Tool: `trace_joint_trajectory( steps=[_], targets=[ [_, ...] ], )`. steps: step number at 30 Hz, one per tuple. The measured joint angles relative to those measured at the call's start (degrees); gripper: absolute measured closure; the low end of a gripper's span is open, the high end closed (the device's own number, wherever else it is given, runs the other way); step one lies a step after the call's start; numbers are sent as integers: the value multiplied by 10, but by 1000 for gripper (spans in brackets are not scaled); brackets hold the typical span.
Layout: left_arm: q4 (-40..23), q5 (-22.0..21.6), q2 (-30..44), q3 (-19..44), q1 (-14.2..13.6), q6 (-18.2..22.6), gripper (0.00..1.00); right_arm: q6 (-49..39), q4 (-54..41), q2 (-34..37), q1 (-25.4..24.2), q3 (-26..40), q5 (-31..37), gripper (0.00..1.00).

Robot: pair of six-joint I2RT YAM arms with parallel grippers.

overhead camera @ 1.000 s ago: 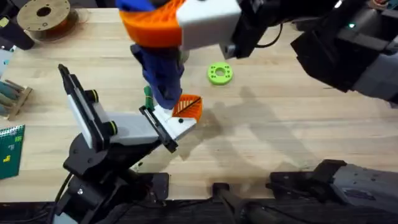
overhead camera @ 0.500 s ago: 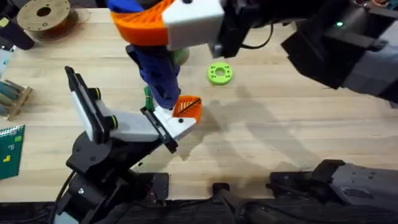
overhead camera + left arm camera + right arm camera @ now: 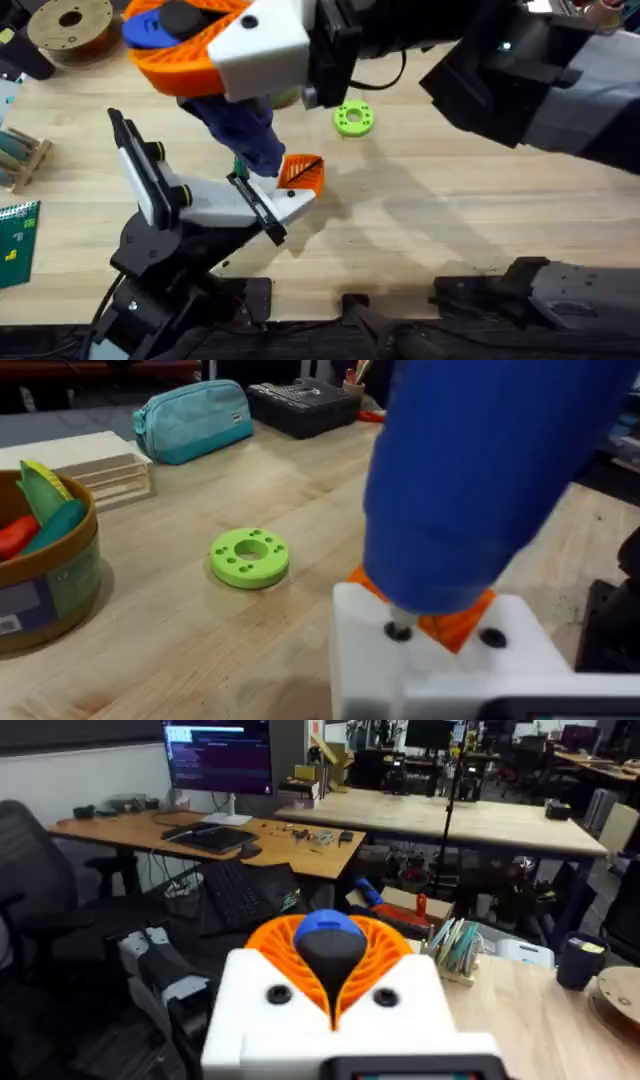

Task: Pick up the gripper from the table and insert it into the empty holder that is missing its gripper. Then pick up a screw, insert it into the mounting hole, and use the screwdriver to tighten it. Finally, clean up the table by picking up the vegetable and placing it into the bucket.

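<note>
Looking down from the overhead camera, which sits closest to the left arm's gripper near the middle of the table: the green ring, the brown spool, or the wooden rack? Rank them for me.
Measured from the left gripper:
1. Green ring, just beyond it, toward the right.
2. Brown spool, at the far left corner.
3. Wooden rack, at the left edge.
The spool and rack are nearly level; their order is too close to call.

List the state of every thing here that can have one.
screwdriver, clamped by right gripper, tip down on holder.
orange gripper, seated in holder.
vegetable, lying on table.
bucket, upright, holding toy pieces.
green ring, flat on table.
</note>
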Motion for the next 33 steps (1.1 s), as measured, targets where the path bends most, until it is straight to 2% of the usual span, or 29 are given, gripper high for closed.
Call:
trace_joint_trajectory(
  steps=[9, 13, 17, 22, 25, 28, 33],
  targets=[
    [-9, -2, 1, 0, 0, -20, 992, 33, 3, 12, -47, 30, -3, 978],
    [-9, -2, 1, 0, 0, -24, 992, 36, -16, 11, -52, 67, 8, 978],
    [-9, -2, 1, 0, 0, -25, 992, 30, -49, 11, -57, 75, 8, 978],
    [-9, -2, 1, 0, 0, -27, 992, 9, -68, 11, -105, 75, 5, 978],
    [-9, -2, 1, 0, 0, -28, 992, -29, -135, 11, -162, 75, 7, 978],
    [-9, -2, 1, 0, 0, -28, 992, -93, -248, 11, -223, 75, 27, 978],
    [-9, -2, 1, 0, 0, -28, 992, -291, -463, 12, -309, 75, 152, 978]
  ],
)
